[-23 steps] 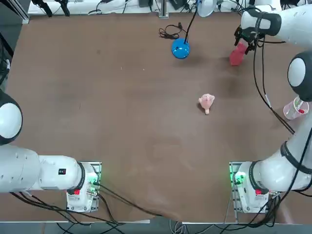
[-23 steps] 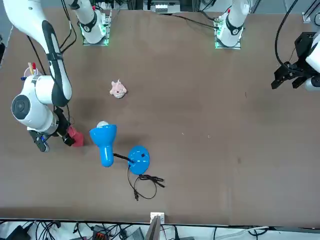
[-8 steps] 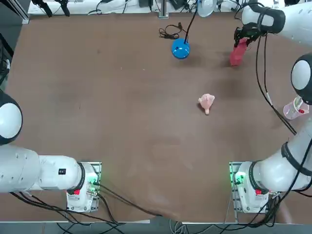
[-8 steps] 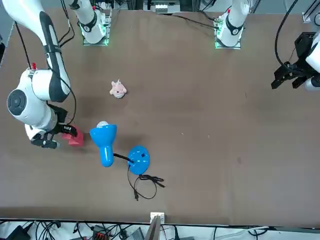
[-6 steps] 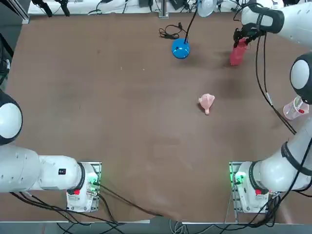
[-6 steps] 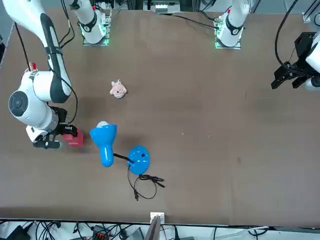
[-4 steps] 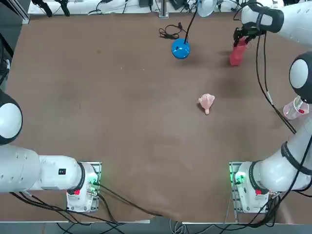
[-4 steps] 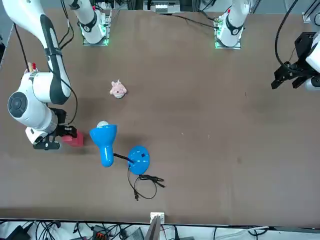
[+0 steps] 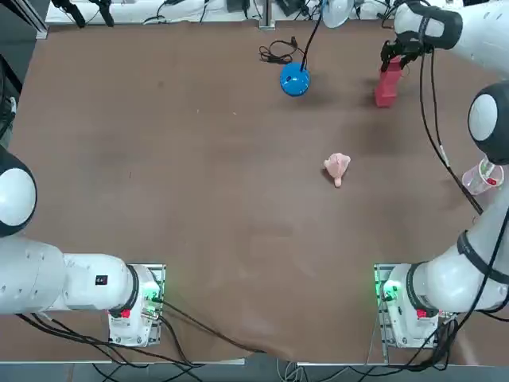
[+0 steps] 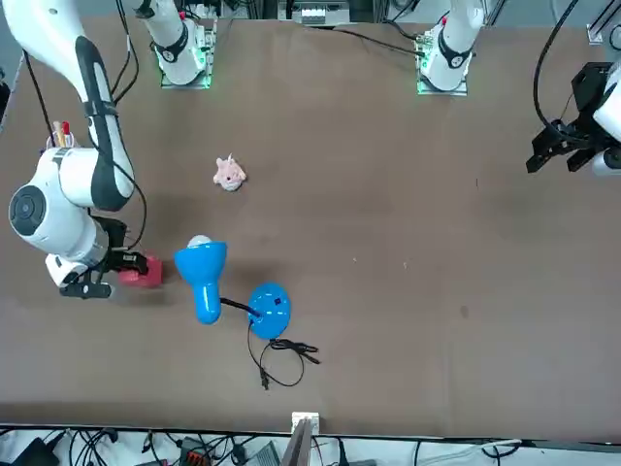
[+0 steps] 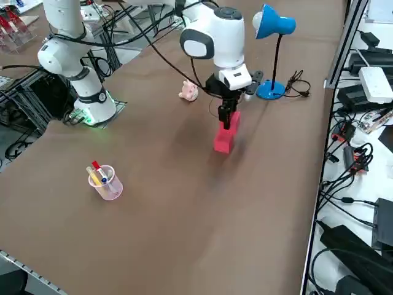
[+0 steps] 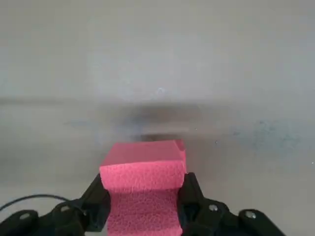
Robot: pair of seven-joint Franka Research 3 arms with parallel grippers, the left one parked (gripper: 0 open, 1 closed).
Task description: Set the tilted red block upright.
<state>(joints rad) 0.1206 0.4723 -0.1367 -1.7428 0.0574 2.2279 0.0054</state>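
The red block (image 9: 386, 86) is at the far right of the table, and my right gripper (image 9: 393, 62) is shut on its upper part. In the right side view the red block (image 11: 223, 139) stands nearly upright under the gripper (image 11: 229, 118), its lower end at the table surface. The wrist view shows the block's foam face (image 12: 143, 179) clamped between both black fingers (image 12: 97, 200). From the front, the block (image 10: 144, 272) pokes out beside the wrist, with the black gripper (image 10: 114, 264) partly in view.
A blue desk lamp (image 9: 294, 79) with its cable stands left of the block, close to the far edge. A pale pink lumpy toy (image 9: 337, 167) lies mid-table. A clear cup of pens (image 9: 482, 177) sits at the right edge.
The gripper has turned with the block in its grip and shifted slightly toward the far edge. The block has gone from leaning to nearly upright.
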